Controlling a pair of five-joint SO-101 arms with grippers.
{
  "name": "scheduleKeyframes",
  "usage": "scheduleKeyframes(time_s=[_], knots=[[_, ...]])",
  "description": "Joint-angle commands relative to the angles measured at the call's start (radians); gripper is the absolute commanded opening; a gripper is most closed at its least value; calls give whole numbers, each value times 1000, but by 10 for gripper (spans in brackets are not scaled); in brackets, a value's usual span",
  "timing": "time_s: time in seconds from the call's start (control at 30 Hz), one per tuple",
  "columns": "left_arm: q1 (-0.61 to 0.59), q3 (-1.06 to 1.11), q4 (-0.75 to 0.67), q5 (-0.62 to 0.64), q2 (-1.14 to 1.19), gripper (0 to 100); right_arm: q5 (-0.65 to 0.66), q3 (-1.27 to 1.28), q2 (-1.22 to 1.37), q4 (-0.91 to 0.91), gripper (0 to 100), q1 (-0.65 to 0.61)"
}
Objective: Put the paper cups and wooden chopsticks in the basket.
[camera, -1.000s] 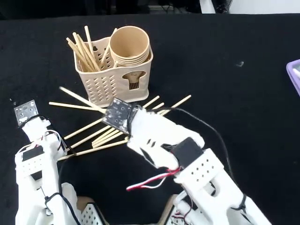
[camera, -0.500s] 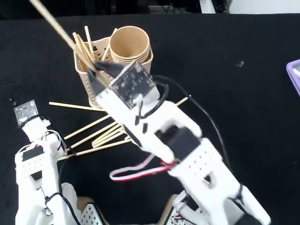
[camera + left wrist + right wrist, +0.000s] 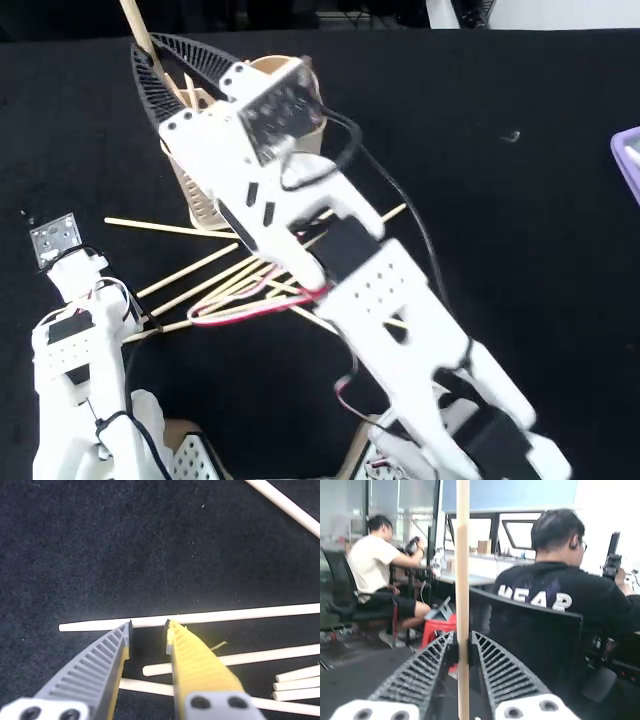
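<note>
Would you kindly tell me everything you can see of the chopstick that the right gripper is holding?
The chopstick is a slim, straight, pale wooden stick. The right gripper is shut on it, ribbed fingers pressing both sides. In the high view it is held up over the basket, tilted, its upper end past the picture's edge.

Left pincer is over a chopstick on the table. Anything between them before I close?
Nothing visible. In the left wrist view the open left pincer has its tips right at the chopstick, which lies crosswise to them on the black table. Other chopsticks lie nearby, not in between.
</note>
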Motion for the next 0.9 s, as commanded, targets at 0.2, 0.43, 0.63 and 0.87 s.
scheduleKeyframes(time_s=[0.2,0.43,0.63,0.87], knots=[[-4,-16,-12,5,-11,134,-17,-31,104,-20,11,87],[-4,-16,-12,5,-11,134,-11,68,119,-12,11,74],[-4,-16,-12,5,-11,134,-8,105,84,63,100,57],[-4,-16,-12,5,-11,134,-9,73,-48,275,250,60]])
